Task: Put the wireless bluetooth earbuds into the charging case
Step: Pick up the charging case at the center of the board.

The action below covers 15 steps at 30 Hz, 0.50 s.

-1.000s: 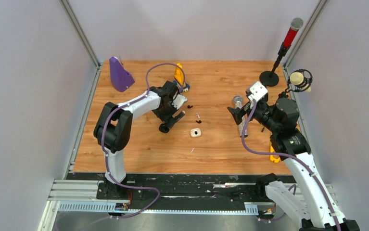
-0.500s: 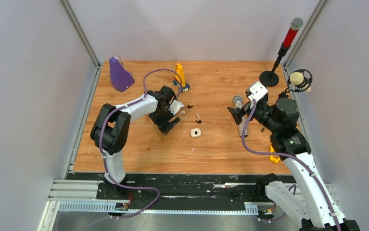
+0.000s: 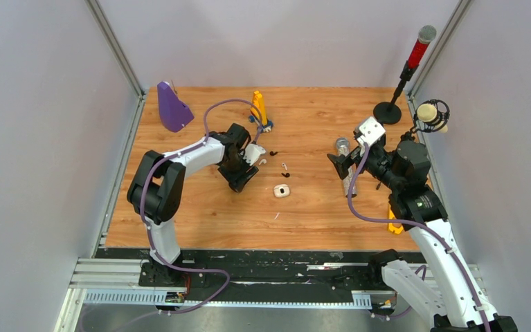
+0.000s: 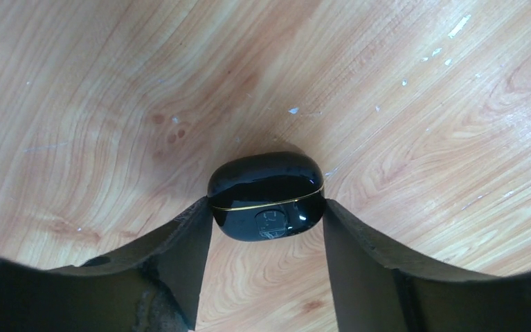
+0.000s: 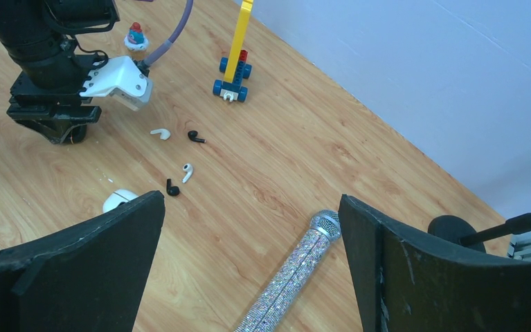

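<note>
Left of tabletop [image 3: 318, 207] centre, left jaws pinch the shut black charging case [image 4: 266, 194] by both sides; right jaws gape wide, empty. Black and white earbuds [image 5: 172, 188] lie loose nearby, none inserted yet.

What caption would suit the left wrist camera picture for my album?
Left pincer gripping a closed, glossy black charging case on the wooden table.

The wooden tabletop [image 3: 318, 207] carries a black charging case [image 4: 266, 197], a white case [image 3: 282, 191], four loose earbuds [image 5: 187, 171], a glittery microphone [image 5: 290, 275], a yellow brick tower [image 5: 238, 41] and a purple wedge [image 3: 172, 107].
</note>
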{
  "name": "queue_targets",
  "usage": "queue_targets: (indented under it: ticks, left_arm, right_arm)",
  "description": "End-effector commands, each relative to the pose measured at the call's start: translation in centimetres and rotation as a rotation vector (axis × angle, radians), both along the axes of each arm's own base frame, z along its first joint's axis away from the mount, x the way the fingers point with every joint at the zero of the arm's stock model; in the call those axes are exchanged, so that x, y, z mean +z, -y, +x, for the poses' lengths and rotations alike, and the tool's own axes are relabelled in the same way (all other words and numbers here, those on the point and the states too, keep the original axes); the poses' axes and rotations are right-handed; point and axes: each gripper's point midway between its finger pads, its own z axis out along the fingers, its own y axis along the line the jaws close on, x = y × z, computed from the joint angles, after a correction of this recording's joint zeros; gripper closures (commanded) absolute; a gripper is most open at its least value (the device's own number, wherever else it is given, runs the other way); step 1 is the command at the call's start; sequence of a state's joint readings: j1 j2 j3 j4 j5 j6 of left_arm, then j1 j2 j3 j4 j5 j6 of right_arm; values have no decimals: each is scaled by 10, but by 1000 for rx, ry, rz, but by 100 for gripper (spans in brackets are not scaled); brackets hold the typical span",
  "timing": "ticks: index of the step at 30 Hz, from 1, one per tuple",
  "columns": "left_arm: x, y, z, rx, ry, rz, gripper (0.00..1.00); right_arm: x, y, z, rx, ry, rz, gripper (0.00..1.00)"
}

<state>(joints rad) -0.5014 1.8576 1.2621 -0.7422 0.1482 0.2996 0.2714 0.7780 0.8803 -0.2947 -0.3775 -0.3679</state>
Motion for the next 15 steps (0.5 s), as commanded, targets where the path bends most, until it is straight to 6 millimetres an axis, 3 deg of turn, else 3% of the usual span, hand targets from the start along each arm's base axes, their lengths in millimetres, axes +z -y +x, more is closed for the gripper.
queue_targets:
  ticks: [1, 4, 9, 11, 15]
  left_arm:
    - [-1, 4, 3, -18, 17, -24, 39]
    - [-3, 4, 1, -21, 13, -27, 55]
    - [8, 5, 4, -38, 63, -51, 59]
    - [25, 10, 11, -52, 124, -91, 59]
    - [83, 31, 28, -92, 293, -229, 58]
  right_arm:
    - [8, -3, -1, 16, 21, 23, 0]
    - [10, -5, -1, 25, 15, 33, 0]
    - [15, -26, -6, 116, -83, 136, 0]
    - [17, -40, -8, 174, -156, 198, 0]
    - [19, -64, -4, 261, -327, 323, 0]
